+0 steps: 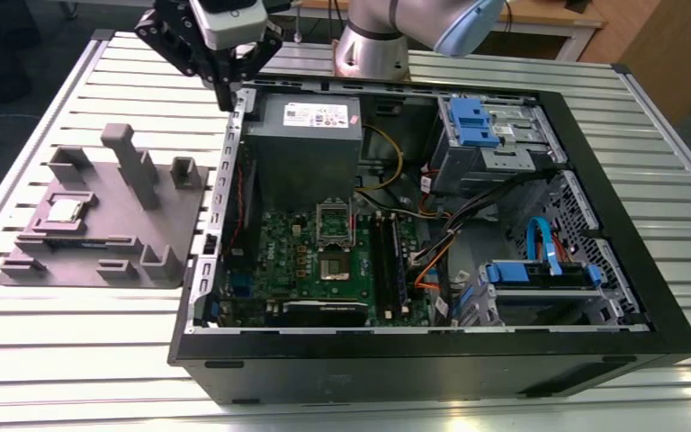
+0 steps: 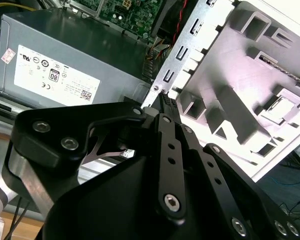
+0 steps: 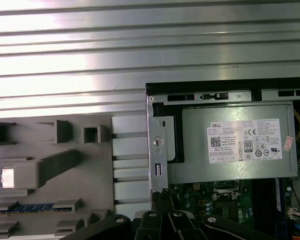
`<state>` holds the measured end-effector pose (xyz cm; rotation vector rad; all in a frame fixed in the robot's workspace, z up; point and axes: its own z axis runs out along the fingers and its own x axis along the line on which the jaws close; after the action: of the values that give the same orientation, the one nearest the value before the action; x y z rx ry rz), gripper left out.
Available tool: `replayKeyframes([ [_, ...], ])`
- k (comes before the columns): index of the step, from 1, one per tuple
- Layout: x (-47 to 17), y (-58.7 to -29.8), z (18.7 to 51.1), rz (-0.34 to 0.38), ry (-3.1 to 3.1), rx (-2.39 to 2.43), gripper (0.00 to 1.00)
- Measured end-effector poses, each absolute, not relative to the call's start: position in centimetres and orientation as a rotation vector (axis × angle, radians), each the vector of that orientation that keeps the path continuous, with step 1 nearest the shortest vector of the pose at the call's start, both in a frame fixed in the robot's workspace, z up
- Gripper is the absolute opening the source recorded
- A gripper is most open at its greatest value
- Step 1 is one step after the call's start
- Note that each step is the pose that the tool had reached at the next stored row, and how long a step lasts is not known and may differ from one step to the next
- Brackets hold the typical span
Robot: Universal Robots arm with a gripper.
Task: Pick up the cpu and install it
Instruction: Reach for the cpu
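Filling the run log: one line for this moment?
gripper shut, empty | near computer case edge by power supply | cpu on grey fixture, untouched

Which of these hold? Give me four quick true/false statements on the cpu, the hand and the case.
1. The cpu lies on the grey fixture, outside the computer case. True.
2. The hand holds the cpu. False: it is shut on nothing, up at the case's rim beside the power supply.
3. The case is open, with the motherboard exposed. True.
4. The power supply sits to the exterior view's right of the blue drive cage. False: it is to that cage's left.
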<state>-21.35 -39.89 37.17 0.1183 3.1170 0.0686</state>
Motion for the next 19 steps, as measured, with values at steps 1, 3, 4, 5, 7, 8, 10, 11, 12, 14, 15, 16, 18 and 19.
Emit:
replayKeyframes([
  [1,-21.4,-39.9,37.2,0.069,3.117,0.118,0.11],
  [3,-21.5,-39.9,37.1,0.069,3.117,0.118,0.11],
  [4,-21.6,-39.9,37.1,0.069,3.117,0.118,0.11],
  [5,-21.6,-39.9,37.1,0.069,3.117,0.118,0.11],
  [7,-21.7,-39.9,37.1,0.069,3.117,0.118,0.11],
  [8,-21.8,-39.9,37.1,0.069,3.117,0.118,0.11],
  [10,-21.9,-39.9,37.1,0.069,3.117,0.118,0.11],
  [11,-22.0,-39.9,37.1,0.069,3.117,0.118,0.11],
  [12,-22.0,-39.9,37.1,0.069,3.117,0.118,0.11],
  [14,-22.1,-39.9,37.0,0.069,3.117,0.118,0.11],
  [15,-22.2,-39.9,37.0,0.069,3.117,0.118,0.11],
  [16,-22.2,-39.9,37.0,0.069,3.117,0.118,0.11],
  [18,-22.3,-39.9,37.0,0.069,3.117,0.118,0.11],
  [19,-22.4,-39.9,37.0,0.069,3.117,0.118,0.11],
])
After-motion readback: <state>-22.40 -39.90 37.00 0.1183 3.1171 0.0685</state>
